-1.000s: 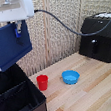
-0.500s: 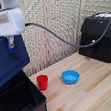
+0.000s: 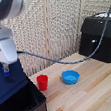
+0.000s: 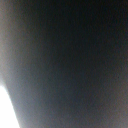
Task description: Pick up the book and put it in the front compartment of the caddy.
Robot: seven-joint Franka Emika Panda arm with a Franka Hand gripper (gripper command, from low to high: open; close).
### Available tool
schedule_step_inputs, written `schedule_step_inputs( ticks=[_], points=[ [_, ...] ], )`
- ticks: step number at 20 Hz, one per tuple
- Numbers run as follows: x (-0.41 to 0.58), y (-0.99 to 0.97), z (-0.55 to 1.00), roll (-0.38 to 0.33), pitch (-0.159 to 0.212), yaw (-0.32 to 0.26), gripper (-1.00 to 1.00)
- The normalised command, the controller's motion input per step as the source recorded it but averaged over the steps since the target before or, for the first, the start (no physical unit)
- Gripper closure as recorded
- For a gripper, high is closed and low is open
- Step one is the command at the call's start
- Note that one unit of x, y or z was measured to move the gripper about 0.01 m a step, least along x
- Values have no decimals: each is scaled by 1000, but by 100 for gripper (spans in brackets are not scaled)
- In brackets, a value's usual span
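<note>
The dark navy book point(image 3: 17, 82) hangs tilted at the exterior view's left, its lower part just above or inside the open top of the black caddy point(image 3: 30, 109). My gripper point(image 3: 6, 73) is shut on the book near its upper part, under the white wrist. Which compartment lies below the book cannot be told. The wrist view is filled by a dark, blurred surface very close to the lens.
A red cup point(image 3: 42, 82) stands on the wooden table point(image 3: 92, 94) just beside the caddy, with a blue bowl point(image 3: 70, 77) further to the exterior view's right. A black hard-cased machine point(image 3: 102, 37) sits at the back right. A grey cable point(image 3: 67, 61) sags across the scene.
The arm has carried the book toward the exterior view's left and lower, from over the caddy to closer to its open top. The cup and bowl have not moved.
</note>
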Motion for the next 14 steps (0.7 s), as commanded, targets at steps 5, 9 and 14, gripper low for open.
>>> schedule_step_inputs(
  ticks=[5,9,14],
  points=[
    [-32,-15,-281,-19,0,1,100],
    [24,-16,-100,9,27,4,-100],
    [134,-437,212,53,2,19,-100]
  ],
)
